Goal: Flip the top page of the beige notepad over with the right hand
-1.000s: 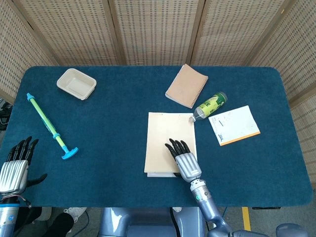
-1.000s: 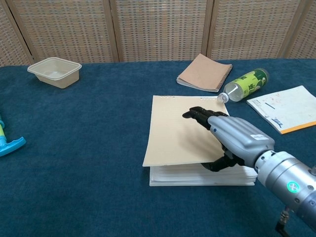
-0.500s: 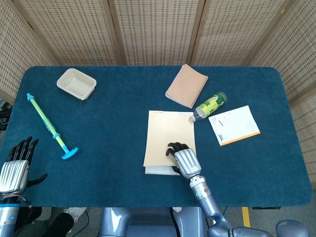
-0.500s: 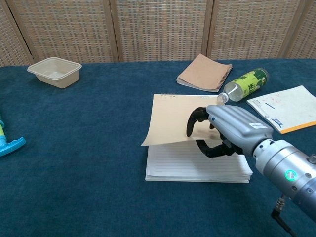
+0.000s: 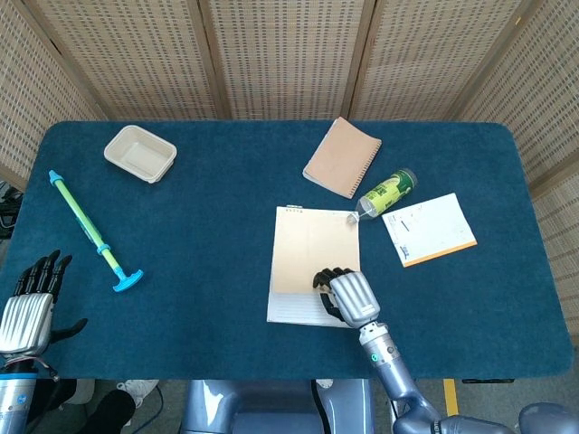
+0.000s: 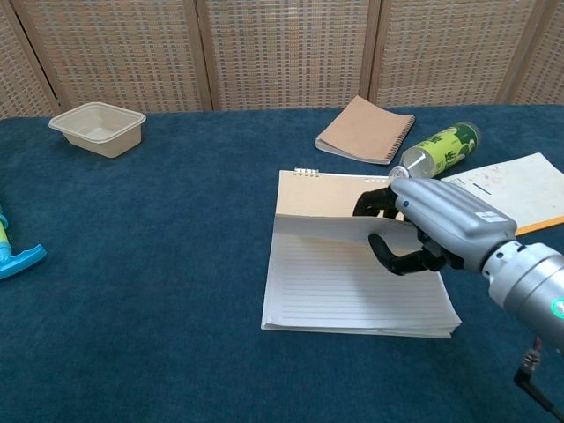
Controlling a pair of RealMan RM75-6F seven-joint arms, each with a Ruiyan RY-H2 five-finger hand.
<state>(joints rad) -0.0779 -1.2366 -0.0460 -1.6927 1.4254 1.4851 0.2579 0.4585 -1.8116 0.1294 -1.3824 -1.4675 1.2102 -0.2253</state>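
Beige top page (image 6: 330, 196) stands lifted off the notepad (image 6: 352, 291), pinched by the right hand (image 6: 432, 225), hinging toward the notepad's far spiral edge.

Right robot hand (image 6: 423, 231): silver shell, black fingers, grey wrist with green light, possibly LED; left robot hand (image 5: 27, 307) alike.

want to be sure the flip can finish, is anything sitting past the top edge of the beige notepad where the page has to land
Partly. The right hand holds the top page lifted off the beige notepad. Beyond its bound edge lies bare table, but the green bottle has its cap beside the notepad's far right corner, and the brown spiral notebook lies further back. The page might brush the bottle.
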